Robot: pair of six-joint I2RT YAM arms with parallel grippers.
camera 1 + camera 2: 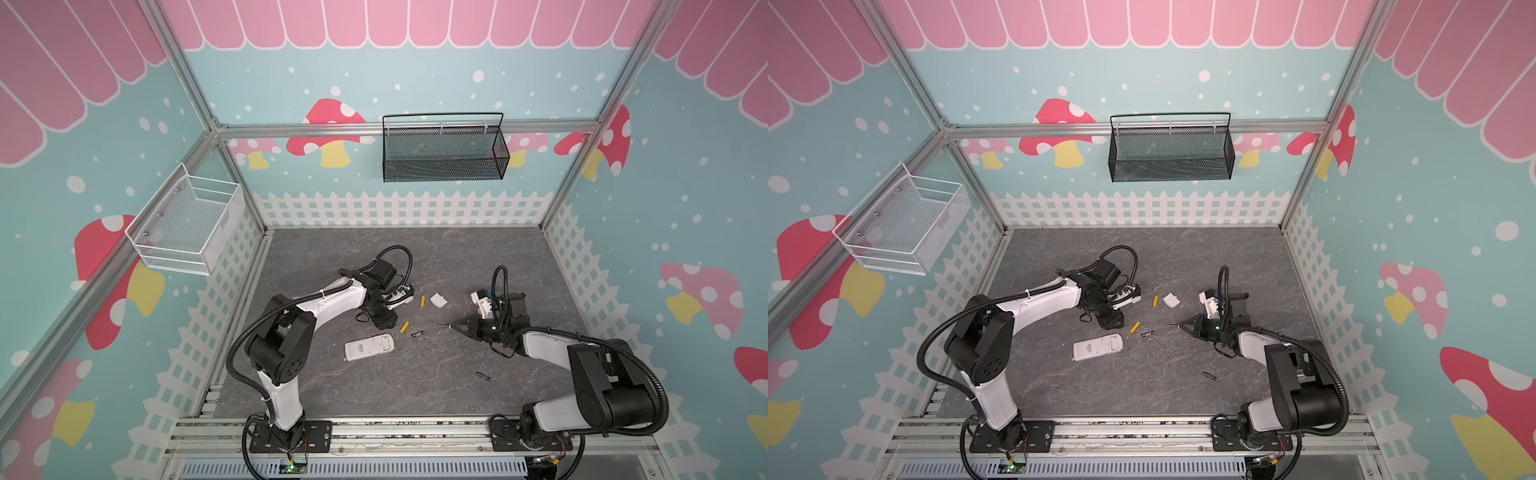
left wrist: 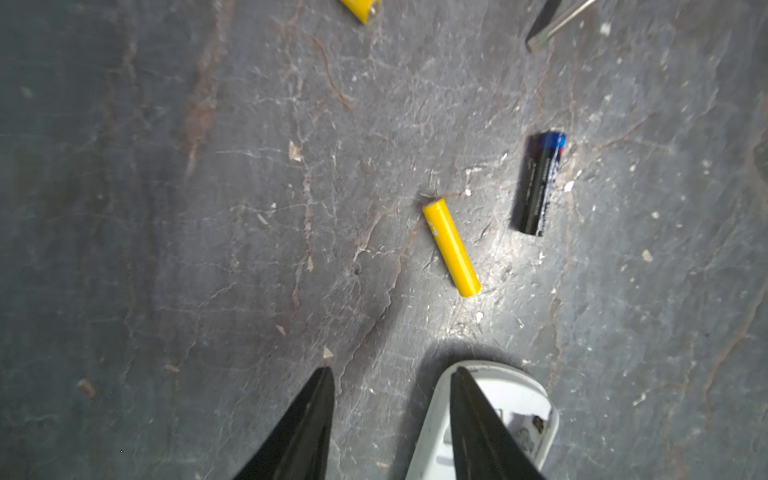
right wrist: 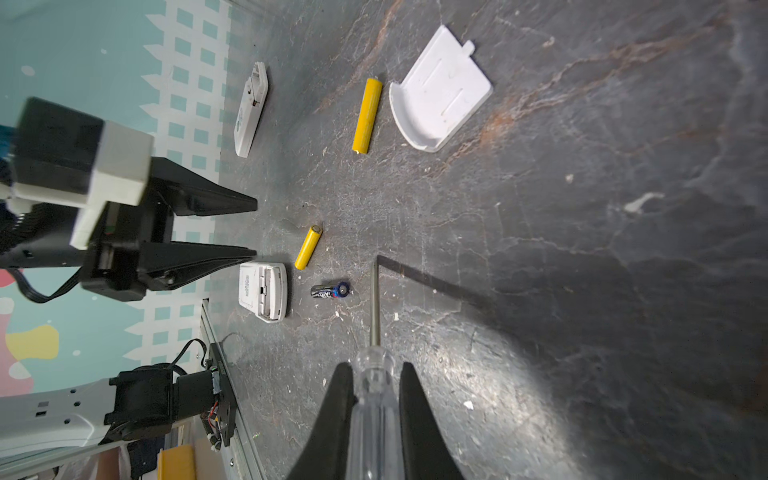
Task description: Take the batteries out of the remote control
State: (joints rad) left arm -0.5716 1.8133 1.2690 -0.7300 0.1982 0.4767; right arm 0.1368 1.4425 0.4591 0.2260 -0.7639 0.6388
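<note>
The white remote control (image 1: 369,347) lies on the grey floor with its battery bay (image 3: 270,291) uncovered. Beside it lie a yellow battery (image 2: 451,247) and a dark battery (image 2: 540,185). A second yellow battery (image 1: 422,301) rests farther back, and another dark battery (image 1: 483,376) lies nearer the front right. My left gripper (image 2: 392,374) hangs open just above the remote's end, holding nothing, with one fingertip (image 2: 457,376) over the remote's rim. My right gripper (image 3: 376,368) is shut on the clear-handled screwdriver (image 3: 374,415), whose shaft points toward the batteries.
A white battery cover (image 1: 438,300) lies next to the far yellow battery. A second white remote (image 3: 251,110) rests beneath my left arm. A white wire basket (image 1: 187,220) and a black mesh basket (image 1: 444,149) hang on the walls.
</note>
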